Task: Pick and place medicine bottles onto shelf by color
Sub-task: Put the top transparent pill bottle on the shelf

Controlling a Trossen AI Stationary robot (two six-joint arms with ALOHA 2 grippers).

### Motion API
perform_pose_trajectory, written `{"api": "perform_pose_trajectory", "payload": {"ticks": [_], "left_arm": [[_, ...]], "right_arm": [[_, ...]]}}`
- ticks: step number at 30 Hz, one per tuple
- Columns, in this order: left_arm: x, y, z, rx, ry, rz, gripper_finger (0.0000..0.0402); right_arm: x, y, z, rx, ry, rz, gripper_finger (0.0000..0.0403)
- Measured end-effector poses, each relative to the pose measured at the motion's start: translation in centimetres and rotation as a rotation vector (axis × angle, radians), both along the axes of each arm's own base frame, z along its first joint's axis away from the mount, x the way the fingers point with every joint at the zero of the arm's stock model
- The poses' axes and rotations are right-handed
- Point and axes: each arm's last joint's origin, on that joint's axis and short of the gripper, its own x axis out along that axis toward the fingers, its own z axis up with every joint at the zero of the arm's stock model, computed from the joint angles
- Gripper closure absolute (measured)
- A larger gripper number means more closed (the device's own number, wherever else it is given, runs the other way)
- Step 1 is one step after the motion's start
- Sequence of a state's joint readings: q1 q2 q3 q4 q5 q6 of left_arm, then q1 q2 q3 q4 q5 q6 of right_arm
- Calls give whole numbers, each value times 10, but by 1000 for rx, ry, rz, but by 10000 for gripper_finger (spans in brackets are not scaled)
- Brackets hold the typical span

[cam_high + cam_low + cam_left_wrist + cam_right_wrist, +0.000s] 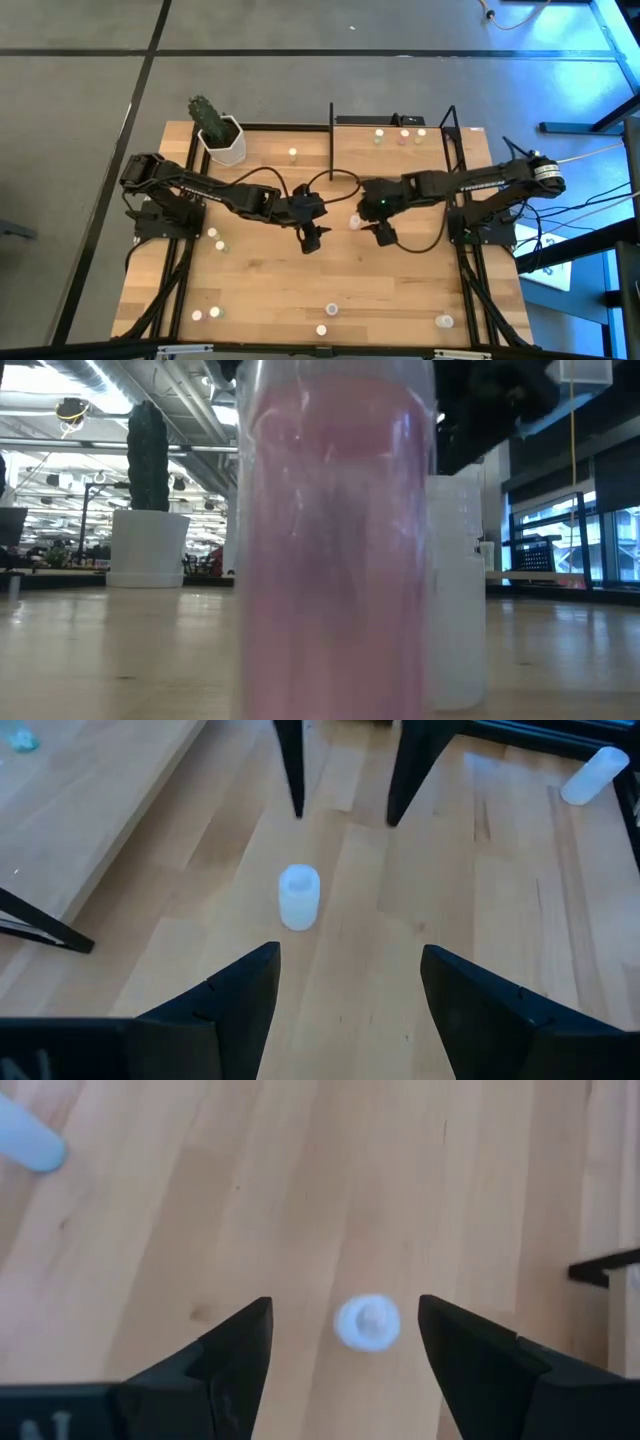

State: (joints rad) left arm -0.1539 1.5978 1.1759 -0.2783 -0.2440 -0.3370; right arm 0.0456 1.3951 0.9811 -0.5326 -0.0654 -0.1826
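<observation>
Both arms meet at the table's middle. My left gripper (313,238) is open and touches nothing; a small whitish bottle (298,898) stands upright on the wood ahead of its fingers. My right gripper (383,234) is open and points down; a white-capped bottle (367,1321) stands on the table below it, between the lines of its fingers and untouched. In the high view a pinkish-white bottle (355,221) stands between the two grippers. The shelf (400,150) stands at the far side, with three bottles (404,135) along its far edge.
Loose bottles stand at the left (216,238), along the near edge (331,310) and at the far side (293,153). A white pot with a cactus (220,138) stands at the far left. A pink bottle (335,540) fills the low view. The right gripper's black fingers show beyond the left gripper.
</observation>
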Motion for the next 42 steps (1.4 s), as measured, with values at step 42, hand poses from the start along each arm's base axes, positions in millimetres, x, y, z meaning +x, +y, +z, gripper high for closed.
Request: {"api": "perform_pose_trajectory", "payload": {"ticks": [42], "left_arm": [[0,2,0,-37,-7,37,166]], "right_arm": [[11,-25,-102,38,-4,-1,219]]}}
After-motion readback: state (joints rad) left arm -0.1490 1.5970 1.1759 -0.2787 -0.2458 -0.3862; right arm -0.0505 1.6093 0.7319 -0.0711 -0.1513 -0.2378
